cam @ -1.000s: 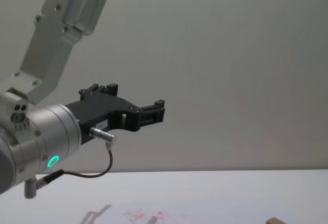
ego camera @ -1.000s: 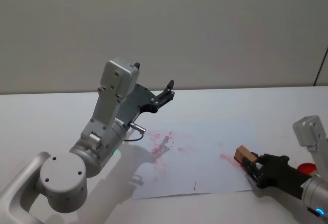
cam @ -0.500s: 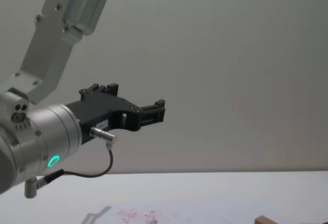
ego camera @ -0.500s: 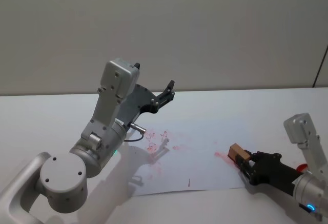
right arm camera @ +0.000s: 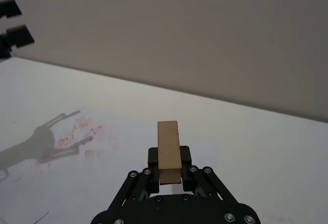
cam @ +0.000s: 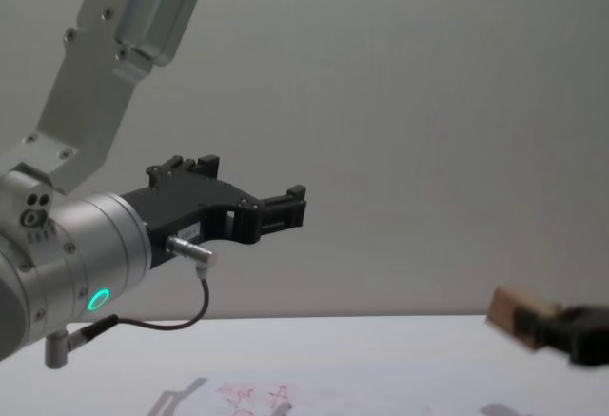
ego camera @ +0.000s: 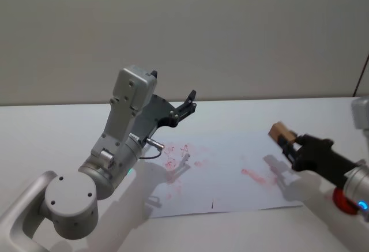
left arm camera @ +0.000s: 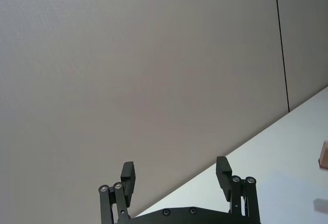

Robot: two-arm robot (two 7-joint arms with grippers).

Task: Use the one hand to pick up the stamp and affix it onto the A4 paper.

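Note:
The tan wooden stamp (ego camera: 281, 131) hangs in the air over the right part of the A4 paper (ego camera: 230, 171), with my right gripper (ego camera: 286, 139) shut on it. The right wrist view shows the stamp (right arm camera: 168, 151) standing up between the black jaws of the right gripper (right arm camera: 169, 168), and the chest view shows the stamp (cam: 508, 308) at the right, above table level. The paper (right arm camera: 102, 147) carries red stamped marks, with a fresh smear (ego camera: 253, 175) beneath the stamp. My left gripper (ego camera: 189, 102) is open and raised high over the paper's left part.
A red round object (ego camera: 344, 201) lies on the white table (ego camera: 52, 131) below my right wrist. A short black line (ego camera: 212, 205) marks the paper's near edge. My left arm (ego camera: 124, 142) rises over the paper's left side.
My right gripper has lifted the stamp off the paper and drawn it up and to the right, leaving a red mark. The paper has shifted slightly. The left arm stayed put.

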